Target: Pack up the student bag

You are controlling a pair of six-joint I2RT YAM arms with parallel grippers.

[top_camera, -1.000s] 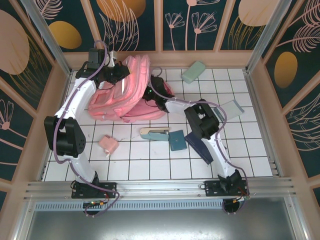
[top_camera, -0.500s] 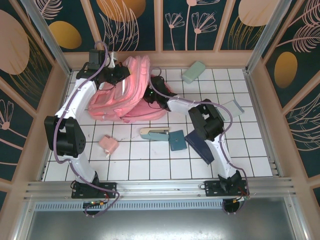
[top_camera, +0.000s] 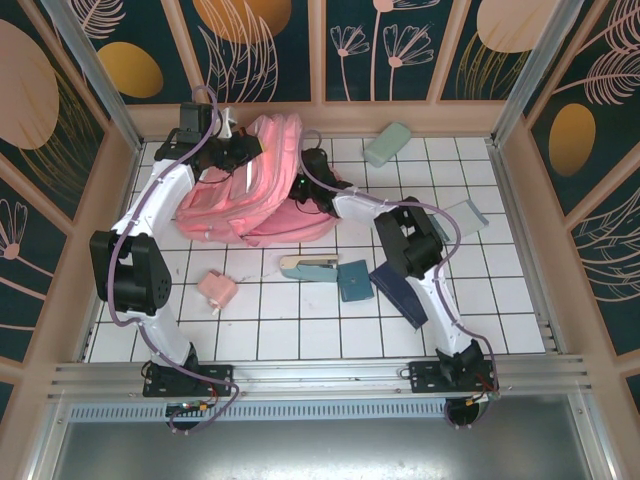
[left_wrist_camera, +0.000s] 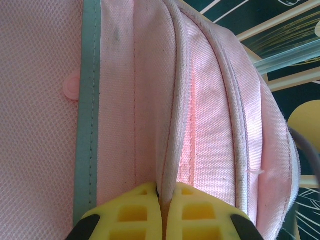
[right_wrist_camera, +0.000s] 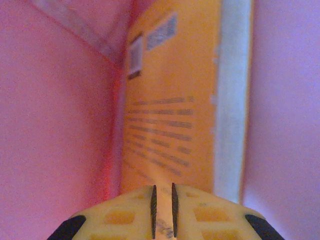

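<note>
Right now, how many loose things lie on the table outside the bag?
6: mint box at the back, pale pad at right, cream case, teal book and navy book centrally, pink pouch at left. More may be hidden.

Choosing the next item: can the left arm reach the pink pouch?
Probably not: left gripper is shut on the student bag's edge. The pouch lies unobstructed, but that grip must release first.
</note>
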